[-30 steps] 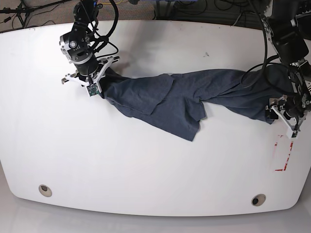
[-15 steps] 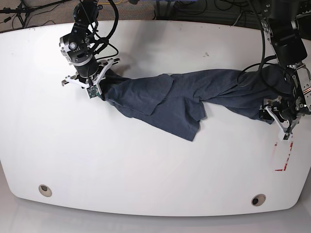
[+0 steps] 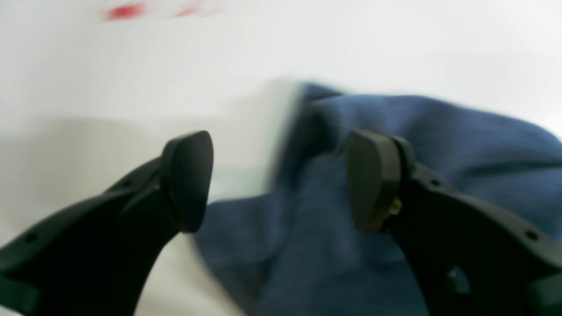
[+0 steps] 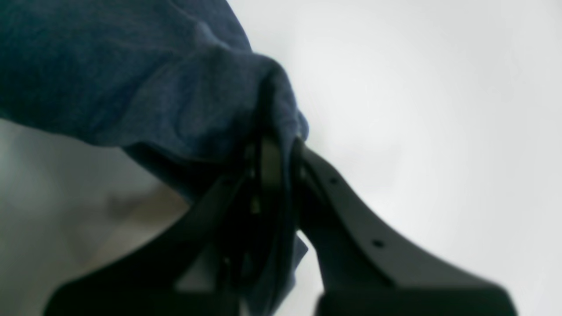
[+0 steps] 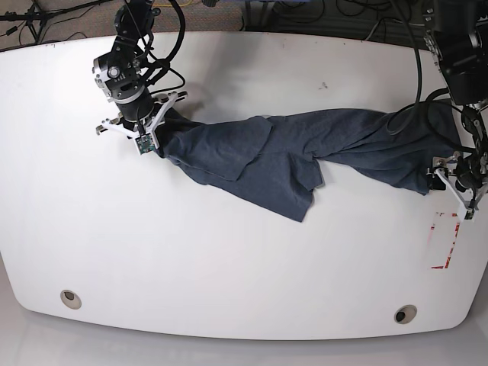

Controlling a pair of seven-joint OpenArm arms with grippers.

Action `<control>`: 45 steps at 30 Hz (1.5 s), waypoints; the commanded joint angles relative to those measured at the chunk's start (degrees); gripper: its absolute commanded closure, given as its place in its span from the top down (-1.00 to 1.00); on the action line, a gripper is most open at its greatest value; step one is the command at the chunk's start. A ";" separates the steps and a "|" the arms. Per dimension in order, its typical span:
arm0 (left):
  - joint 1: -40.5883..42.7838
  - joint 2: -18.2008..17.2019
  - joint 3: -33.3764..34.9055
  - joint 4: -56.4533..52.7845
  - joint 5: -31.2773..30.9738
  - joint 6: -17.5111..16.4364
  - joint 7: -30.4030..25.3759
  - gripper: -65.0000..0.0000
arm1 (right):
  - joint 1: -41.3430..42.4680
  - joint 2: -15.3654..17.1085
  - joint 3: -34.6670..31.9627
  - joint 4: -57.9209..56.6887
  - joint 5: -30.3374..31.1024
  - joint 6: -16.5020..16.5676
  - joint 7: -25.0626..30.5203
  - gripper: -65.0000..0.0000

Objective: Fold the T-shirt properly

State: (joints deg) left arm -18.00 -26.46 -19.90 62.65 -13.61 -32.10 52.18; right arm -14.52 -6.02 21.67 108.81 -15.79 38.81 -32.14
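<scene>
Navy-blue heathered cotton, the T-shirt (image 5: 290, 156) lies stretched in a rumpled band across the white table (image 5: 229, 259), running from one arm to the other. Your right gripper (image 4: 276, 153) has its jaws pinched tight on a bunched fold at one end of the cloth; in the base view it sits at the shirt's left end (image 5: 149, 130). Your left gripper (image 3: 281, 180) stands with its fingers spread wide, holding nothing, one pad (image 3: 373, 180) over the fabric's edge and the other over bare table, at the shirt's far end near a red mark (image 5: 446, 240).

Expect the cloth to behave as light, limp and non-slippery: it will sag, drag and bunch rather than hold any shape, and a single pinch will gather several layers. You would likely do best to take it by a hem or corner at the loose end, with both pads over the edge, then pull it gently taut before laying it flat.
</scene>
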 commanded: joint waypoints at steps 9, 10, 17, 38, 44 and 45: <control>-2.18 -1.37 0.43 -8.98 -0.68 -0.47 -5.19 0.35 | 0.77 0.26 -1.32 0.68 0.89 -0.17 1.06 -1.00; -2.18 -1.28 0.43 -9.07 -0.68 -0.47 -5.19 0.35 | 0.77 0.26 -1.41 0.50 0.80 -0.17 1.06 -1.00; -2.18 1.53 0.52 -9.07 -0.68 -0.56 -5.19 0.35 | 0.94 0.26 -1.58 0.15 0.80 -0.17 1.06 -1.00; -2.26 2.94 1.92 -8.63 -3.84 -7.16 -1.85 0.18 | 1.21 0.26 -1.67 -0.29 0.89 -0.17 1.06 -1.00; -2.26 3.12 1.92 -8.72 -3.76 -7.68 -1.94 -0.59 | 1.64 0.26 -2.20 -1.52 0.89 -0.17 1.06 -1.00; -2.26 3.12 1.92 -8.72 -3.76 -7.68 -2.03 -0.68 | 1.82 0.26 -2.29 -1.52 0.89 -0.17 1.06 -1.00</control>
State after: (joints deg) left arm -19.62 -22.85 -18.04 53.56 -17.39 -39.31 49.58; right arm -13.63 -5.87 19.81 106.65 -15.84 38.83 -32.14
